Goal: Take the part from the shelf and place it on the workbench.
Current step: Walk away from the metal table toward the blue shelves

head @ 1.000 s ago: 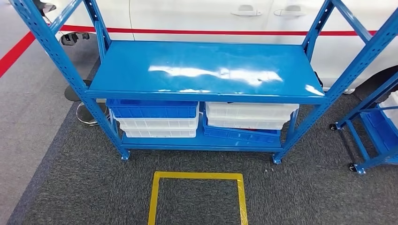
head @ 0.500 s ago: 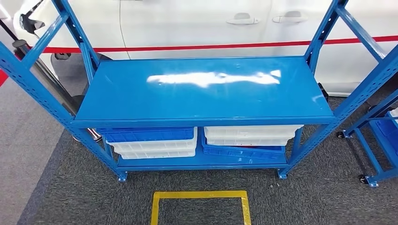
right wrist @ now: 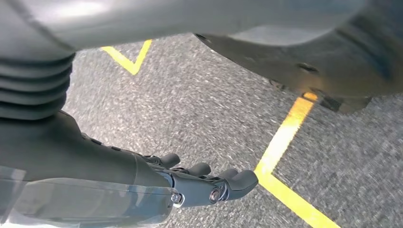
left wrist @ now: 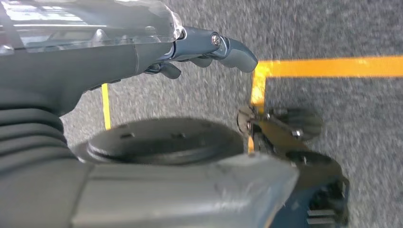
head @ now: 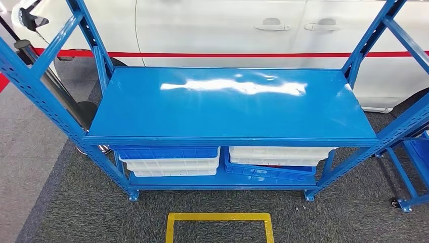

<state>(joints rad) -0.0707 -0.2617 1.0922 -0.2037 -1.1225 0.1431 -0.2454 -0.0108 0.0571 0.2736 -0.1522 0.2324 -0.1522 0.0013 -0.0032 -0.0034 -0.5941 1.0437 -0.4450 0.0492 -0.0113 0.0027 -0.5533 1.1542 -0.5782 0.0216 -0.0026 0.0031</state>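
No part can be made out anywhere: the blue shelf (head: 230, 104) shows a glossy top board with nothing standing on it, and whether a part lies in the bins beneath cannot be told. On the lower level sit a blue bin (head: 167, 152) stacked on white bins (head: 172, 166) at the left, and a white bin (head: 278, 155) resting on a tilted blue bin (head: 265, 172) at the right. No workbench can be picked out either.

The left hand (left wrist: 190, 50) hangs beside the body over grey carpet (left wrist: 332, 28), fingers loosely extended and holding nothing. The right hand (right wrist: 190, 183) hangs likewise, fingers slack and apart, with nothing in it.

Over the last second the whole head picture has shifted: the rack now fills more of the frame and sits more squarely ahead, and the yellow tape square (head: 220, 225) on the floor has slid toward the lower edge. That is the camera moving, so the robot is judged to be closing on and squaring up to the rack, while the things themselves have stayed put. With both hands free and no part visible, the scene fits either an approach to fetch the part or a stage after it left the shelf.

Behind the rack stands a white car (head: 253, 30) with a red tape strung in front of it.
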